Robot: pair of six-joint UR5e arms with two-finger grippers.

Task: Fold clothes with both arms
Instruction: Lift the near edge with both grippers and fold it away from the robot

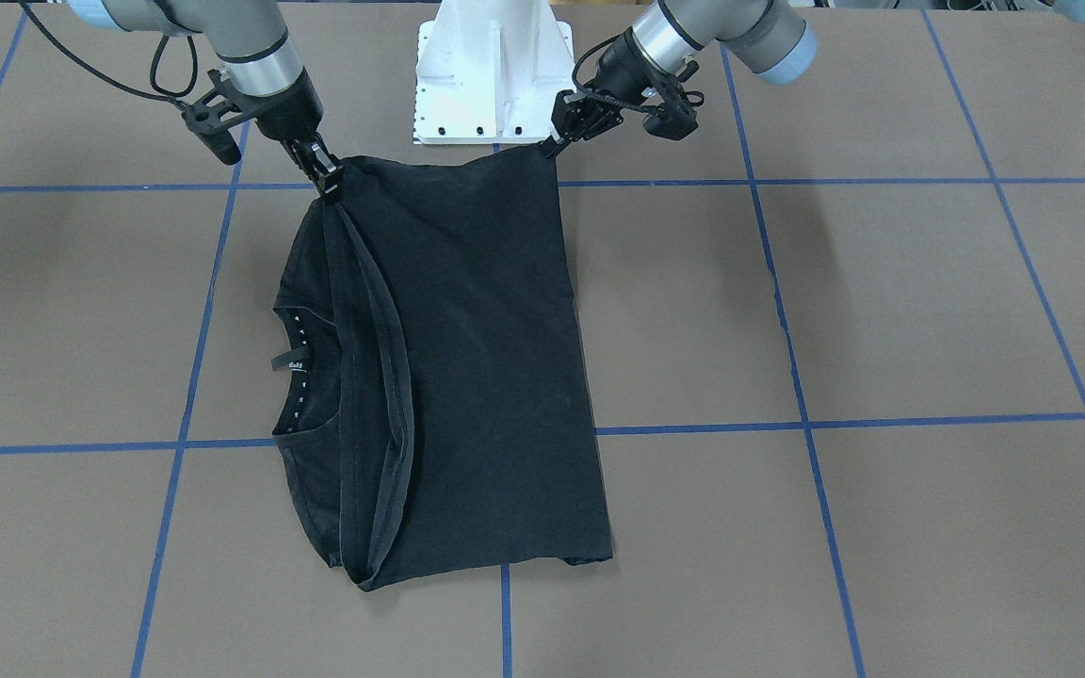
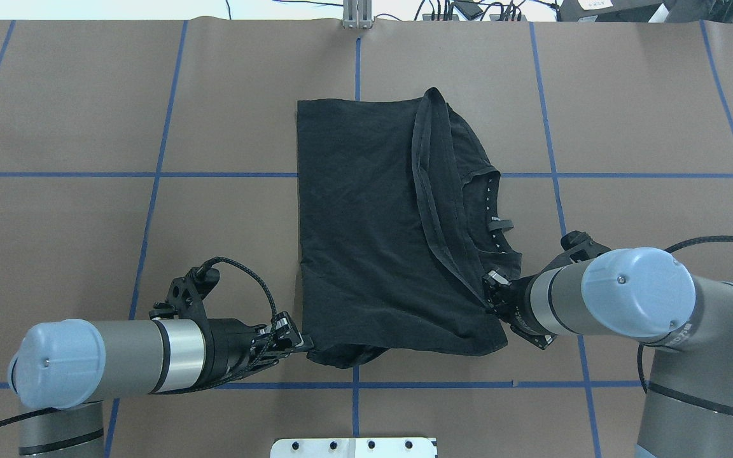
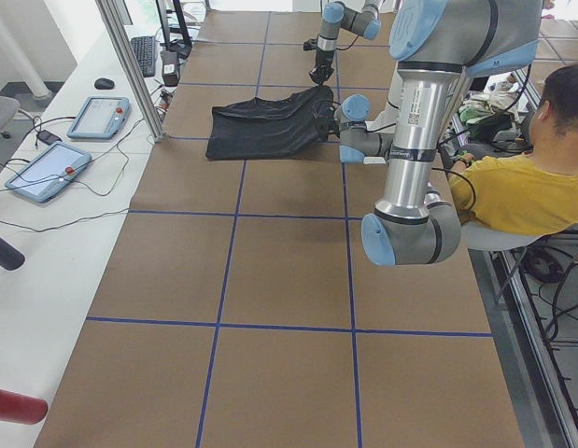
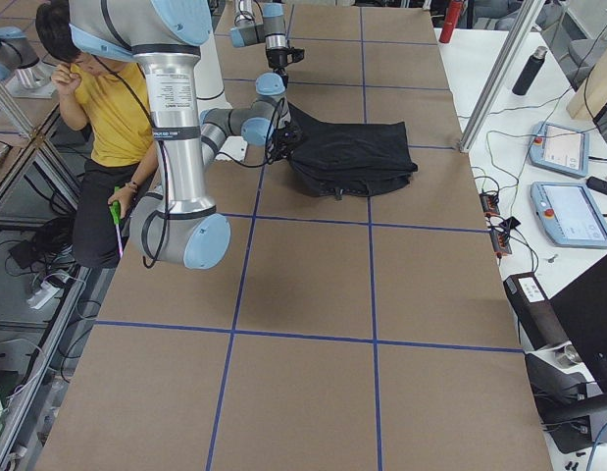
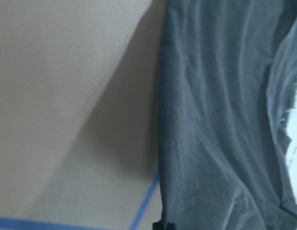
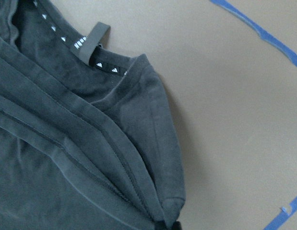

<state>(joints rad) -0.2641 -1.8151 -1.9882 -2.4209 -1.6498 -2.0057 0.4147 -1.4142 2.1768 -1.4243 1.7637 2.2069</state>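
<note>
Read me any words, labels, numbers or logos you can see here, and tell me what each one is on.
Nothing reads clearly enough to quote.
Loop tag on the T-shirt: white stripes, no legible letters.
Collar tape: white triangle marks only.
Sticker on the left arm: print too small.
Sticker on the right arm: print too small.
</note>
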